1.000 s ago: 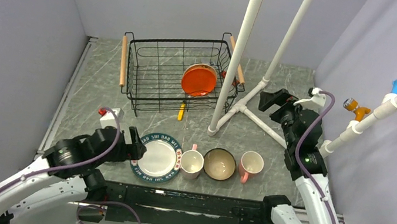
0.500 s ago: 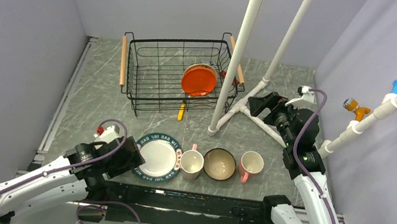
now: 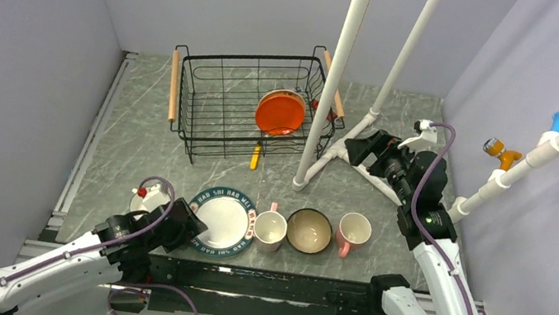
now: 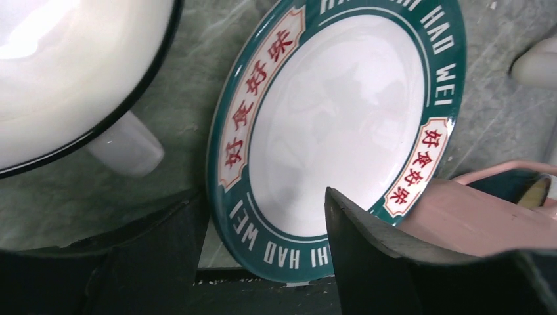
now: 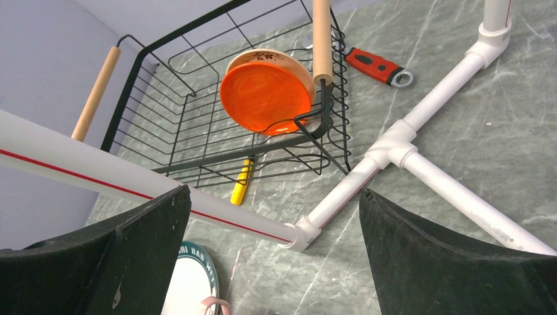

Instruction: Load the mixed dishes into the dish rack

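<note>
The dish rack, a black wire basket with 2 wooden bar handles, stands at the far middle of the table. It holds 2 things: an orange-red plate and a cream flowered bowl behind it, on edge at its right end. Along the near edge stand, in a row, 1 plate with a dark green lettered rim, 1 pink mug, 1 tan-inside bowl and a 2nd pink mug. 1 white cup sits just beside the plate. The left gripper has its fingers spread astride the plate's near rim; whether they touch it I cannot tell. The right gripper hangs wide apart and empty.
</note>
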